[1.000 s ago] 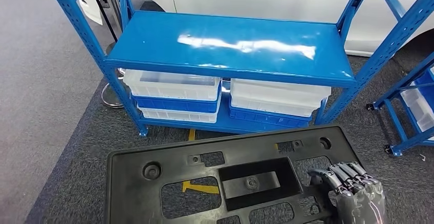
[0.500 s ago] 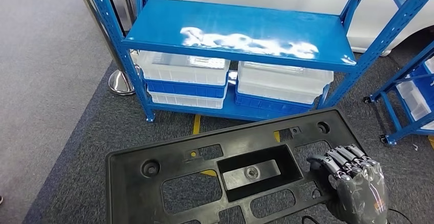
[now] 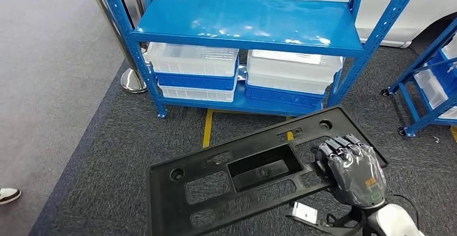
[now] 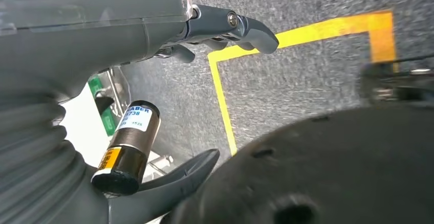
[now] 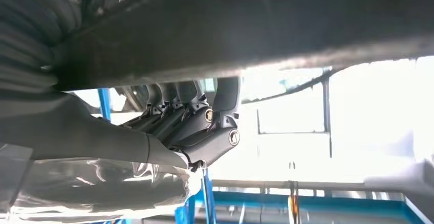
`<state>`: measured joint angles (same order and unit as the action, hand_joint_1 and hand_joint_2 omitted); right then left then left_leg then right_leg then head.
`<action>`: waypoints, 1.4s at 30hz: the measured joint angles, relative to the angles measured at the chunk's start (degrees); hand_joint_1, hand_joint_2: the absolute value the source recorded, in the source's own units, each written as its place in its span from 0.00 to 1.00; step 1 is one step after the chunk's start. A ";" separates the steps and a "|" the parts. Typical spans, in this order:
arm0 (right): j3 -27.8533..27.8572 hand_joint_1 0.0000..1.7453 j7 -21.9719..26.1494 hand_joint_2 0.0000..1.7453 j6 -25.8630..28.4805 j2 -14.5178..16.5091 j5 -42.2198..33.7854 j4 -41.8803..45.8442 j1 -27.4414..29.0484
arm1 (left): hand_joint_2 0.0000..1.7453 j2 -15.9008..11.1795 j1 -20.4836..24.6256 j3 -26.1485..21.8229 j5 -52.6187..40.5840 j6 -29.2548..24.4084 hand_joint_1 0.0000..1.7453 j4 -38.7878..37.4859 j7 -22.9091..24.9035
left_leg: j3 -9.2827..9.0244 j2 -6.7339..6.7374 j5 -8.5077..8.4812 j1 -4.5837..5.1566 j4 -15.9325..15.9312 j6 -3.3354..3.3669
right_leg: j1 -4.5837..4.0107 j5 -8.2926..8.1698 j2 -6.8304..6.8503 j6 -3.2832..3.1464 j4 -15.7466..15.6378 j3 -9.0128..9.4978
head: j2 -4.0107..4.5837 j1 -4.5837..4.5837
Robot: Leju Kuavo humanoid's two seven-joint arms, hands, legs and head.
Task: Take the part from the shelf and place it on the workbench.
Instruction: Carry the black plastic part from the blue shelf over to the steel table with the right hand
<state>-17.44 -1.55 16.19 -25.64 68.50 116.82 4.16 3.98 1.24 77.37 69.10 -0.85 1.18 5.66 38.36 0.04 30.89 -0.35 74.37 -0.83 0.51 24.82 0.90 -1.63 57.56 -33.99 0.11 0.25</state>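
Note:
The part is a long flat black plastic panel with cut-outs, held above the dark carpet and slanting up toward the right in the head view. My right hand grips its right end, fingers curled at the near edge. In the right wrist view the panel runs across above the curled fingers. The blue shelf stands beyond it, its top board bare. My left hand hangs over the floor, with its fingers and thumb apart and nothing between them.
White and blue bins fill the shelf's lower level. A second blue rack on wheels stands at the right. A metal post base sits by the shelf's left leg. Yellow tape marks the carpet. A person's shoe shows at far left.
The whole view has shifted; the shelf now looks farther off. The panel sits lower right in the picture and more slanted, still in my right hand's grip.

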 joint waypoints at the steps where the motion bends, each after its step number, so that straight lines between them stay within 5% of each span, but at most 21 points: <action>1: -0.30 1.00 -0.45 1.00 -0.72 0.02 0.62 -1.00 -0.93 | 1.00 -0.10 0.08 0.00 -0.11 0.02 0.00 0.00 0.01 | -2.20 0.01 -1.74 -0.06 -1.95 0.03 | 0.02 -0.57 0.12 0.17 0.53 -1.20 | 0.00 0.01; 3: -1.15 1.00 -1.74 1.00 -2.60 0.14 2.39 -3.15 -3.45 | 1.00 -0.31 0.14 0.01 -0.33 -0.03 0.00 0.00 0.05 | -8.48 0.00 -1.63 -0.02 -10.04 0.32 | -0.07 -1.53 0.17 0.63 1.70 -3.22 | 0.00 -0.01; 5: -2.14 1.00 -3.05 1.00 -4.33 0.43 4.03 -6.29 -6.30 | 1.00 -0.46 0.10 0.02 -0.57 -0.09 0.00 0.00 0.09 | -12.04 -0.08 0.40 0.21 -16.06 1.00 | -0.15 -2.64 0.15 1.28 2.23 -4.16 | 0.00 -0.04; 8: -3.13 1.00 -4.45 1.00 -5.46 1.05 4.89 -10.95 -9.18 | 1.00 -0.69 0.18 0.02 -0.69 -0.11 0.00 0.00 0.16 | -10.98 0.01 -0.88 0.22 -17.19 2.52 | 0.09 -3.22 0.07 2.40 2.24 -4.91 | 0.00 -0.08; 11: -3.15 1.00 -5.35 1.00 -5.61 1.44 4.46 -13.75 -10.22 | 1.00 -0.87 0.44 0.02 -0.71 -0.11 0.00 0.05 0.42 | -8.42 0.22 -3.37 0.05 -17.41 3.68 | 0.40 4.45 -0.32 3.20 8.65 -7.17 | 0.00 -0.19; 13: -2.62 1.00 -5.51 1.00 -5.66 1.61 3.87 -14.79 -10.26 | 1.00 -0.87 0.44 0.02 -0.72 -0.11 0.00 0.11 0.63 | -6.41 0.22 -4.97 0.07 -17.28 3.68 | 0.45 8.18 -0.40 3.57 15.40 -8.14 | 0.00 -0.22; 15: -2.05 1.00 -5.47 1.00 -5.74 1.78 3.51 -15.46 -10.25 | 1.00 -0.87 0.37 0.02 -0.73 -0.11 0.00 0.15 0.79 | -4.33 0.23 -6.39 0.04 -16.98 3.40 | 0.59 6.41 -0.43 3.73 16.93 -6.21 | 0.00 -0.21; 17: -1.56 1.00 -5.45 1.00 -5.76 1.87 3.42 -15.86 -10.28 | 1.00 -0.88 0.38 0.03 -0.75 -0.11 0.00 0.23 0.85 | -2.55 0.22 -7.48 -0.01 -16.44 2.96 | 0.80 4.22 -0.48 3.67 10.94 -0.63 | 0.00 -0.21; 19: -1.25 1.00 -5.42 1.00 -5.77 1.97 3.41 -16.10 -10.34 | 1.00 -0.89 0.44 0.04 -0.75 -0.11 0.00 0.29 0.85 | -1.51 0.16 -8.37 0.07 -16.01 2.31 | 0.60 5.27 -0.70 3.18 3.19 4.66 | 0.00 -0.19; 21: -1.12 1.00 -5.40 1.00 -5.79 2.06 3.39 -16.29 -10.42 | 1.00 -0.91 0.40 0.04 -0.75 -0.11 0.00 0.31 0.85 | -1.15 0.10 -9.40 0.16 -16.11 1.55 | 0.20 6.12 -0.86 2.42 0.30 5.94 | 0.00 -0.21; 23: -0.94 1.00 -5.41 1.00 -5.79 2.19 3.29 -16.47 -10.43 | 1.00 -0.94 0.29 0.04 -0.76 -0.11 0.00 0.32 0.85 | -0.62 0.01 -9.31 0.08 -15.85 0.86 | 0.40 5.02 -0.69 1.52 0.26 4.87 | 0.00 -0.21; 24: -0.72 1.00 -5.42 1.00 -5.78 2.26 3.14 -16.53 -10.34 | 1.00 -0.95 0.25 0.05 -0.79 -0.11 0.00 0.33 0.85 | -0.03 -0.04 -7.69 0.04 -14.72 0.57 | 0.51 4.30 -0.56 1.00 0.18 4.18 | 0.00 -0.20; 27: 0.85 1.00 -5.27 1.00 -5.83 2.36 2.44 -16.53 -9.75 | 1.00 -0.96 0.22 0.08 -0.90 -0.10 0.00 0.33 0.77 | 2.26 -0.06 1.02 -0.09 -5.63 0.09 | 0.34 2.18 -0.23 0.09 0.18 1.74 | 0.00 -0.16; 28: 1.60 1.00 -5.12 1.00 -5.91 2.37 2.24 -16.52 -9.51 | 1.00 -0.96 0.22 0.08 -0.92 -0.09 0.00 0.33 0.69 | 2.55 -0.05 2.49 -0.10 -2.38 0.01 | 0.19 1.50 -0.19 0.03 0.29 0.85 | 0.00 -0.16; 30: 3.07 1.00 -4.80 1.00 -6.11 2.37 1.86 -16.50 -9.10 | 1.00 -0.96 0.22 0.09 -0.96 -0.05 0.00 0.33 0.45 | 1.11 -0.04 1.49 -0.10 -0.06 0.12 | -0.09 0.26 -0.16 0.06 0.67 -1.01 | 0.00 -0.16; 31: 3.79 1.00 -4.64 1.00 -6.19 2.37 1.64 -16.42 -8.89 | 1.00 -0.96 0.23 0.09 -0.96 -0.02 0.00 0.33 0.28 | -1.10 -0.06 -0.05 -0.03 -1.89 0.43 | -0.21 -0.30 -0.16 0.11 0.93 -1.99 | 0.00 -0.16; 33: 5.20 1.00 -4.36 1.00 -6.23 2.35 1.08 -15.97 -8.39 | 1.00 -1.07 0.30 0.09 -0.94 0.12 0.00 0.31 -0.30 | -7.66 -0.52 -1.00 0.24 -9.82 1.46 | -0.39 -1.22 -0.37 0.38 1.41 -3.50 | 0.00 -0.16; 35: 6.66 1.00 -3.93 1.00 -6.16 2.29 0.17 -15.30 -7.82 | 1.00 -1.22 0.25 0.11 -1.03 0.42 0.00 0.29 -1.13 | -12.23 -1.11 0.30 0.63 -16.54 2.16 | -0.36 -2.09 -0.66 1.03 1.51 -4.17 | 0.00 -0.18; 38: 8.87 1.00 -3.17 1.00 -6.09 2.11 -1.40 -14.25 -6.93 | 1.00 -1.21 0.05 0.13 -1.29 0.80 0.00 0.28 -1.60 | -12.51 -0.47 -0.27 0.65 -18.98 2.82 | -0.19 -3.16 -1.23 2.17 1.22 -4.56 | 0.00 -0.18; 39: 9.66 1.00 -2.98 1.00 -6.06 1.95 -1.75 -13.92 -6.58 | 1.00 -1.17 0.03 0.13 -1.31 0.87 0.00 0.27 -1.58 | -12.33 0.06 -0.91 0.45 -19.31 3.24 | -0.14 -2.31 -1.39 2.55 2.17 -5.14 | 0.00 -0.22; 42: 12.04 1.00 -2.52 1.00 -6.00 1.53 -2.64 -13.32 -5.47 | 1.00 -0.98 -0.03 0.13 -1.26 1.04 0.00 0.26 -1.53 | -11.25 1.62 -2.25 0.17 -19.55 3.93 | 0.34 3.96 -1.43 3.80 11.43 -8.89 | 0.00 -0.37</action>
<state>-5.40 -4.08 10.19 -24.11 65.86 103.50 -1.32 2.99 1.22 77.50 67.84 0.19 1.44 4.13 27.11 1.66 28.64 -0.18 54.82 3.10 0.84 28.78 -0.53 2.17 69.00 -42.88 0.11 -0.12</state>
